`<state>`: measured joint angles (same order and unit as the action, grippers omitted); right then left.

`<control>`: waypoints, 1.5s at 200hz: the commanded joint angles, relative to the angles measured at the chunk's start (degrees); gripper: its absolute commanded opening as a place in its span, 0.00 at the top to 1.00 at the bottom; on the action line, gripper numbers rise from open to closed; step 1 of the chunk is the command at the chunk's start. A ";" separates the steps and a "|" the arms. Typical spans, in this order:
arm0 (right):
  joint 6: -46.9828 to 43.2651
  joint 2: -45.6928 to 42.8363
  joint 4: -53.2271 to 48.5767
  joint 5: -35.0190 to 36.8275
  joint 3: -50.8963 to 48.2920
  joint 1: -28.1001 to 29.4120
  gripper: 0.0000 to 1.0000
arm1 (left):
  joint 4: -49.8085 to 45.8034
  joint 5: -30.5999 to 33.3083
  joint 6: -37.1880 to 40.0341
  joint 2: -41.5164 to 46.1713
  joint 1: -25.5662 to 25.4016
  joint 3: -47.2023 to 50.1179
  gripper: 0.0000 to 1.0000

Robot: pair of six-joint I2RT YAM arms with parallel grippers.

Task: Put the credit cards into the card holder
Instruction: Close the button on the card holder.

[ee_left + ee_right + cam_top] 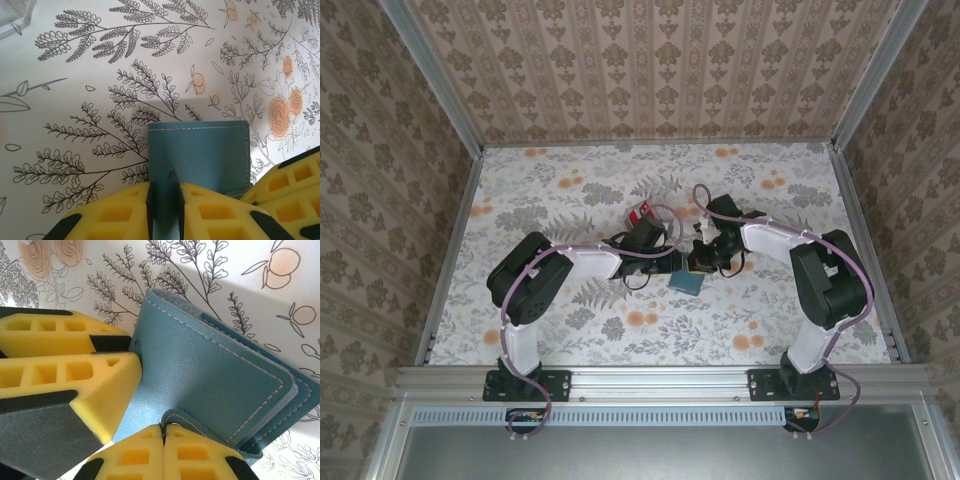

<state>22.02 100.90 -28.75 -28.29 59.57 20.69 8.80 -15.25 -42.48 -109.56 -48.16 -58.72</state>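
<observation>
The left gripper (164, 196) squeezes the blue card holder's (687, 283) edge and the right gripper (163, 436) squeezes its flap (mid flowery table (800, 200)), red credit cards (642, 212) lying nearby.

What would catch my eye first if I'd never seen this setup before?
First, the teal card holder at the middle of the flowery table, pinched by two yellow-fingered tools at once. The left tool grips its edge, and the right tool grips a flap. Just beyond the arms lie the red and white cards.
</observation>
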 commanded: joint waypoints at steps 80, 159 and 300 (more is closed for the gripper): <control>-0.69 7.21 -5.28 7.77 3.58 0.63 1.00 | 0.88 -1.63 -0.64 -1.53 -0.21 1.13 0.80; -0.43 11.04 -10.14 14.27 8.12 3.63 1.00 | 3.39 -2.42 -1.12 -2.15 -0.08 1.85 0.80; -4.37 -8.97 -4.47 16.77 5.48 3.78 0.72 | -4.33 2.86 7.56 10.31 3.31 1.76 0.68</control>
<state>19.81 99.11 -36.97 -15.33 66.76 24.80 8.71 -15.35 -39.75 -104.92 -46.00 -55.99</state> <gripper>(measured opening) 0.242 0.303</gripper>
